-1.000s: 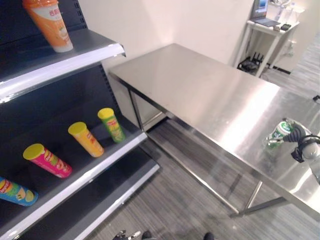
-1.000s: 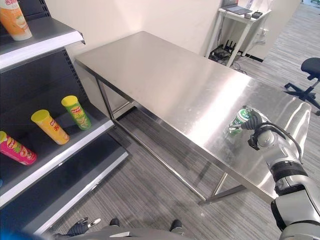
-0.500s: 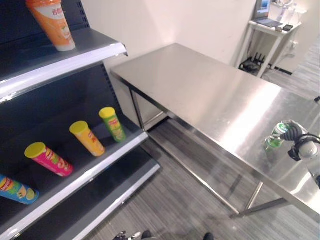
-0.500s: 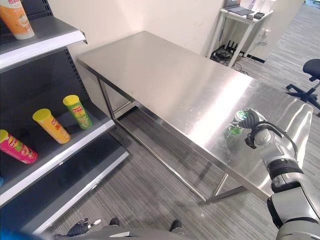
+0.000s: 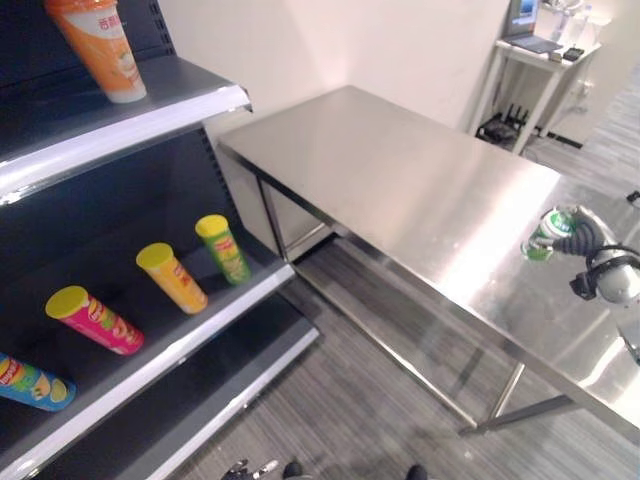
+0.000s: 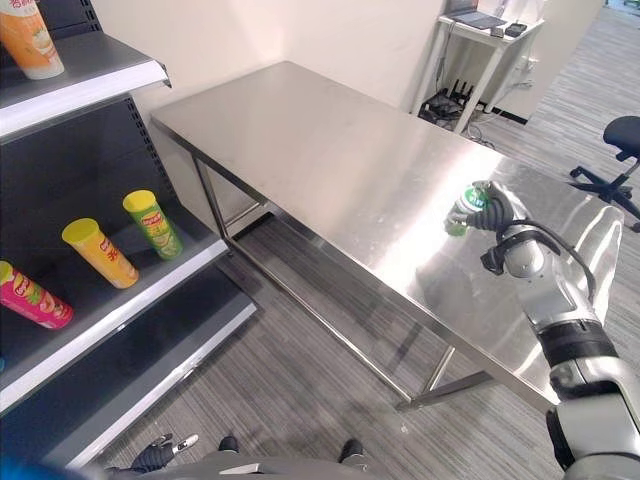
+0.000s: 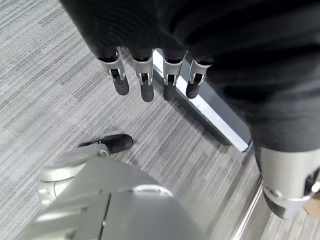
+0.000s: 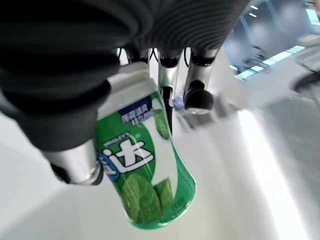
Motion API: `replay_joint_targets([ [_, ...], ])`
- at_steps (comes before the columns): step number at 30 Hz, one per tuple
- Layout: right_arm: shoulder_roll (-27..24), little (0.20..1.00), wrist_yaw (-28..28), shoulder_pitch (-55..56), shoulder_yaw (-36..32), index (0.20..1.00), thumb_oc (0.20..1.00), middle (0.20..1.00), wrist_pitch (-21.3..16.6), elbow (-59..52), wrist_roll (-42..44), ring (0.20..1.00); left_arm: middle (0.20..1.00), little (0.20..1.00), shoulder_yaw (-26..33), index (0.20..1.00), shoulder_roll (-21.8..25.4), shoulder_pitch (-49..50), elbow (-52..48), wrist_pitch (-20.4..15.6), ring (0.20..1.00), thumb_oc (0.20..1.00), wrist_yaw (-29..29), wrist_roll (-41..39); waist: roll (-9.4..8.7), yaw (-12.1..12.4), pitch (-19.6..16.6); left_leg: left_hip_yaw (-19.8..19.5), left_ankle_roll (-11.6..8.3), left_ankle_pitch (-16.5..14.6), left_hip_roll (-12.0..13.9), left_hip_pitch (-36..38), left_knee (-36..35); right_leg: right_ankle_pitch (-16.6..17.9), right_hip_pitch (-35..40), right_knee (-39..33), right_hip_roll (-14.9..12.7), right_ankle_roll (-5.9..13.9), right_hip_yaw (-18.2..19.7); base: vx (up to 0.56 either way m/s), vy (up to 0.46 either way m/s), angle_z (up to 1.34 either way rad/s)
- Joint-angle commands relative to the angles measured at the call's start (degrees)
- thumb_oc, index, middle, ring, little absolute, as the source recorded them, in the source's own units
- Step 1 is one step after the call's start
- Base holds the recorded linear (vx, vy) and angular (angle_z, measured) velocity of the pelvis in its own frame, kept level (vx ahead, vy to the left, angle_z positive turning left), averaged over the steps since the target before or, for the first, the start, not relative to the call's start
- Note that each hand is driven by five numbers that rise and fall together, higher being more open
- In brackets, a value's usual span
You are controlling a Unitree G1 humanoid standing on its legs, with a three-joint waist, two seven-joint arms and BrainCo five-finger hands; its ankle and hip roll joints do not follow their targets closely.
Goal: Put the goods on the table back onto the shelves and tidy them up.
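My right hand (image 6: 497,213) is shut on a small green and white bottle (image 6: 462,209) and holds it just above the steel table (image 6: 330,150) near its right end. The right wrist view shows the green bottle (image 8: 145,172) pinched between the thumb and fingers (image 8: 197,95), clear of the tabletop. My left hand (image 7: 150,75) hangs low over the grey floor with its fingers straight and nothing in them. To the left stand the dark shelves (image 5: 150,110), holding several crisp tubes (image 5: 175,277) standing on the middle shelf and an orange cup (image 5: 103,45) on the upper one.
A white side desk (image 5: 545,50) with a laptop stands at the back right. An office chair (image 6: 618,150) is at the far right. Striped grey carpet runs between the shelves and the table.
My right hand has lifted the green bottle off the tabletop and carried it up and slightly left. The left hand has not moved.
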Motion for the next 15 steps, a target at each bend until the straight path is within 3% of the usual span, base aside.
replay_joint_targets([
  [1,-5.77,0.2,-5.89,0.24,-7.13,0.2,0.2,0.2,-4.93,-8.13,-0.44,0.2,1.0,1.0,-1.29,1.0,1.29,-4.54,1.38,-0.94,1.0,1.0,1.49,0.77,-1.51,0.57,1.0,0.31,-1.82,-0.31,1.45,-0.05,0.34,-6.41,4.05,0.97,-0.27,1.6,-2.17,0.0,0.0,0.0],
  [10,-5.74,0.2,-5.61,3.05,-11.68,0.2,0.2,0.2,-8.9,-19.49,2.71,0.2,1.0,1.0,-1.41,1.0,1.79,-4.81,0.19,-1.43,1.0,1.0,1.44,0.81,-1.27,0.67,0.68,0.25,-2.23,-0.07,1.99,0.01,0.56,-7.02,4.33,0.99,0.21,1.28,-2.16,0.0,-0.016,0.0],
  [15,-6.99,0.2,-4.47,2.17,-11.73,0.2,0.2,0.2,-12.11,-26.46,5.7,0.2,1.0,1.0,-1.26,1.0,1.91,-4.61,-0.68,-2.02,1.0,1.0,1.33,-0.15,-1.0,1.61,1.9,-1.44,-3.48,2.09,3.66,-2.63,1.68,-8.08,3.71,0.97,1.92,0.18,-2.24,-0.05,-0.096,0.13],
])
